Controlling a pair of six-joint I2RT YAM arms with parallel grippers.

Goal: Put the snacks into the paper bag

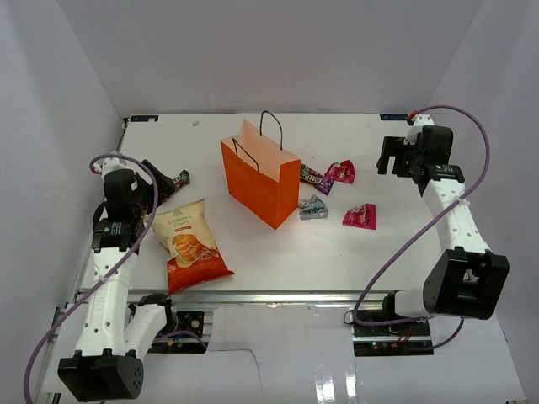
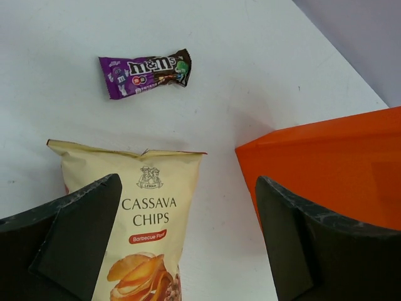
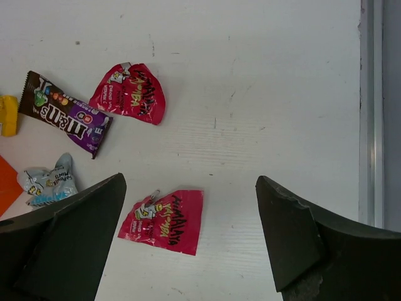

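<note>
The orange paper bag [image 1: 261, 181] stands upright in the middle of the table, its mouth open, and its side shows in the left wrist view [image 2: 326, 169]. A cream chip bag [image 1: 192, 244] [image 2: 144, 213] lies flat to its left. My left gripper [image 1: 162, 181] [image 2: 188, 238] hangs open above the chip bag's top edge, holding nothing. A dark m&m's packet [image 2: 145, 73] [image 1: 181, 178] lies just beyond it. My right gripper [image 1: 392, 156] [image 3: 188, 238] is open and empty over a pink packet [image 3: 164, 221] [image 1: 360, 216]. Further off lie another pink packet [image 3: 130, 94], a brown m&m's packet [image 3: 66, 114] and a silver-blue one [image 3: 47, 182].
White walls enclose the table on three sides. A metal rail [image 3: 373, 106] runs along the table's right edge, close to my right gripper. A small yellow thing [image 3: 7, 115] shows at the left border of the right wrist view, next to the orange bag.
</note>
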